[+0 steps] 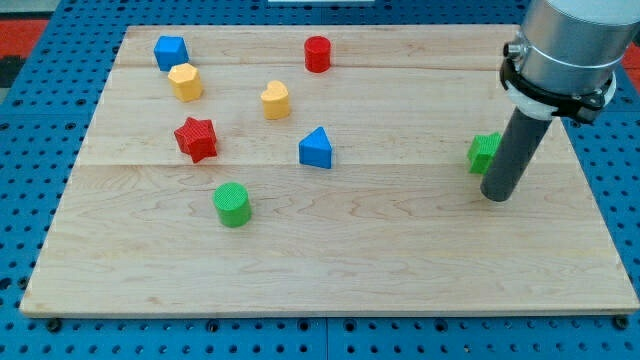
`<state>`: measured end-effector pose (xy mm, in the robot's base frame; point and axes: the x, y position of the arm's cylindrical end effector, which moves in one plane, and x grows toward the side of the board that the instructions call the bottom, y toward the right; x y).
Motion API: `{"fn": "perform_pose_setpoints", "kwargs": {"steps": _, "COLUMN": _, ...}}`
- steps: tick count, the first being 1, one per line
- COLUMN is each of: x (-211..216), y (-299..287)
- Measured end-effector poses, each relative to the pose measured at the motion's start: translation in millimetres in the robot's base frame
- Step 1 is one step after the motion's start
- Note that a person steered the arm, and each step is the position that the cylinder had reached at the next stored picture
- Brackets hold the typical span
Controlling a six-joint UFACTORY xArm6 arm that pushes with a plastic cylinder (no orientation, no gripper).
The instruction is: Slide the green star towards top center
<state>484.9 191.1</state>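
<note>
The green star (483,152) lies near the board's right side, partly hidden behind my rod. My tip (496,197) rests on the board just below and slightly right of the star, close to it or touching it. The rod rises up to the grey arm body at the view's top right.
On the wooden board (330,270) lie a blue block (170,51), a yellow block (185,81), a yellow heart (276,99), a red cylinder (317,53), a red star (196,138), a blue triangle (316,148) and a green cylinder (232,204).
</note>
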Motion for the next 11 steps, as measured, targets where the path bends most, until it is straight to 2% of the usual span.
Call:
{"fn": "perform_pose_setpoints", "kwargs": {"steps": 2, "x": -124.0, "y": -10.3}}
{"fn": "perform_pose_setpoints", "kwargs": {"steps": 3, "x": -130.4, "y": -9.5}}
{"fn": "perform_pose_setpoints", "kwargs": {"steps": 4, "x": -118.4, "y": -5.8}}
{"fn": "perform_pose_setpoints", "kwargs": {"steps": 5, "x": -120.9, "y": 40.1}}
{"fn": "perform_pose_setpoints", "kwargs": {"steps": 6, "x": -165.2, "y": 37.0}}
{"fn": "perform_pose_setpoints", "kwargs": {"steps": 7, "x": -188.0, "y": -11.4}}
{"fn": "perform_pose_setpoints", "kwargs": {"steps": 8, "x": -201.5, "y": -19.4}}
{"fn": "perform_pose_setpoints", "kwargs": {"steps": 9, "x": -179.0, "y": -26.2}}
{"fn": "perform_pose_setpoints", "kwargs": {"steps": 10, "x": -148.2, "y": -9.6}}
{"fn": "perform_pose_setpoints", "kwargs": {"steps": 11, "x": -148.2, "y": -22.6}}
